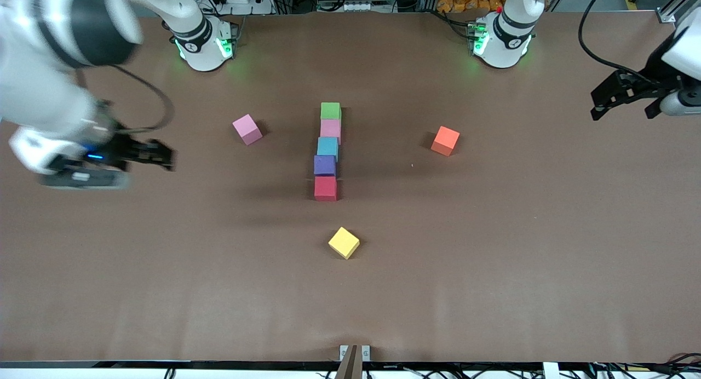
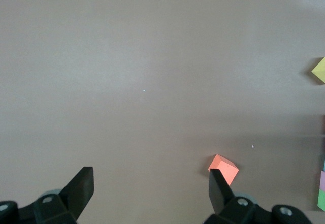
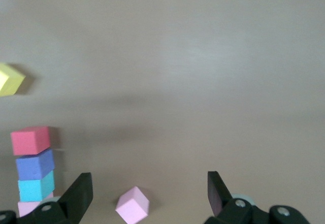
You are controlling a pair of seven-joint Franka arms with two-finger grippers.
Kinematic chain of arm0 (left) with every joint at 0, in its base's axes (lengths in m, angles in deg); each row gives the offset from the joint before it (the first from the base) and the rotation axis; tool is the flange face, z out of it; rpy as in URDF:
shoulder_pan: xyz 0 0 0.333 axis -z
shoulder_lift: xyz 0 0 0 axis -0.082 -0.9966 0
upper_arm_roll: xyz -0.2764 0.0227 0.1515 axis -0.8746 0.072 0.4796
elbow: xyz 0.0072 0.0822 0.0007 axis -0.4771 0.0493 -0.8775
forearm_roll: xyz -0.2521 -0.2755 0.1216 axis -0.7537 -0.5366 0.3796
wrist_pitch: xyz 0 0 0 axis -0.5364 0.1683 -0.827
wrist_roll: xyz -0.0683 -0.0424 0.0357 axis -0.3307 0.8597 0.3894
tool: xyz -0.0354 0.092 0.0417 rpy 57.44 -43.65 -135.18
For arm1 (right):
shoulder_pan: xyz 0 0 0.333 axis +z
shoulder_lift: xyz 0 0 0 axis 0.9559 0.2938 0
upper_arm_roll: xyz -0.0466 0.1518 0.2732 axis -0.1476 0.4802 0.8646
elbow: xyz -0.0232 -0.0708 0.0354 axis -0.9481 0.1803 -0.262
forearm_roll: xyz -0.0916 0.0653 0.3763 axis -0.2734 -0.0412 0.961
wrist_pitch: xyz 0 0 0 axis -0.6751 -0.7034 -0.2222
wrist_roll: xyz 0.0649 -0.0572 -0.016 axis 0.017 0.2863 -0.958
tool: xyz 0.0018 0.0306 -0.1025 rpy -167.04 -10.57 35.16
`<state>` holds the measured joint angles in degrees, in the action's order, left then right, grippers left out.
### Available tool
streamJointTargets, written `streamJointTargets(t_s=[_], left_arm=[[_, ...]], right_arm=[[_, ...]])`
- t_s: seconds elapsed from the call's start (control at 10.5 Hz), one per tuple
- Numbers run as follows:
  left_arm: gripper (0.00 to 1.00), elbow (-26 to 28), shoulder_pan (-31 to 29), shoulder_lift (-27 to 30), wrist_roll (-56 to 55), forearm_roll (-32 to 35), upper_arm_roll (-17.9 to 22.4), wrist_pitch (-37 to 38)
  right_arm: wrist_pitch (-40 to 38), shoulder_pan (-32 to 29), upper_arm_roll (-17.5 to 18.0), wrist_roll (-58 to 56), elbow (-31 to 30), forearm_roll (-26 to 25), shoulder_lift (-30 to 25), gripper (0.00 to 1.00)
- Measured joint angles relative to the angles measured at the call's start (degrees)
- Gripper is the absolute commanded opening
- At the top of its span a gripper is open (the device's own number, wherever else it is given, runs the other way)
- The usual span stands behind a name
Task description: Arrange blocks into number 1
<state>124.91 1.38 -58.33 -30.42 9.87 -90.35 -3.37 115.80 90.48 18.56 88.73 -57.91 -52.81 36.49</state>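
Observation:
Five touching cubes form a straight column mid-table: green (image 1: 331, 110), pink (image 1: 330, 130), teal (image 1: 327, 148), purple (image 1: 325, 165) and red (image 1: 325, 188), the red nearest the front camera. A second pink cube (image 1: 247, 129) lies apart toward the right arm's end, and an orange cube (image 1: 444, 141) toward the left arm's end. The yellow cube (image 1: 344, 242) sits nearer the camera than the red one. My right gripper (image 1: 167, 157) hangs open and empty over the right arm's end, with the loose pink cube (image 3: 133, 204) showing between its fingers. My left gripper (image 1: 622, 112) is open and empty over the left arm's end.
Both arm bases (image 1: 200, 39) (image 1: 501, 36) stand along the table's edge farthest from the front camera. The right wrist view also shows the red (image 3: 31, 139), purple (image 3: 34, 164) and teal (image 3: 35, 186) cubes. The left wrist view shows the orange cube (image 2: 225, 167) by one finger.

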Motion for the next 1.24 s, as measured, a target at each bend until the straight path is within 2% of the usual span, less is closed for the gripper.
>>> streamJointTargets(t_s=[0.19, 0.38, 0.76, 1.24], left_arm=[[1.0, 0.0, 0.2, 0.0, 0.0, 0.0, -0.4, 0.0], [1.0, 0.0, 0.6, 0.0, 0.0, 0.0, -1.5, 0.2], [1.0, 0.0, 0.5, -0.1, 0.1, 0.0, -2.2, 0.4], [1.0, 0.0, 0.5, -0.1, 0.1, 0.0, -2.2, 0.9]], right_arm=[[-1.1, -6.1, 0.1, -0.4, -0.1, 0.0, -2.0, 1.0], [-1.8, -8.8, 0.2, -1.9, -0.1, 0.0, -3.1, 1.0], [-5.0, -10.8, 0.2, -4.8, -0.2, 0.0, -5.9, 1.0], [-5.0, -10.9, 0.8, -4.8, -0.4, 0.0, -5.9, 1.0]])
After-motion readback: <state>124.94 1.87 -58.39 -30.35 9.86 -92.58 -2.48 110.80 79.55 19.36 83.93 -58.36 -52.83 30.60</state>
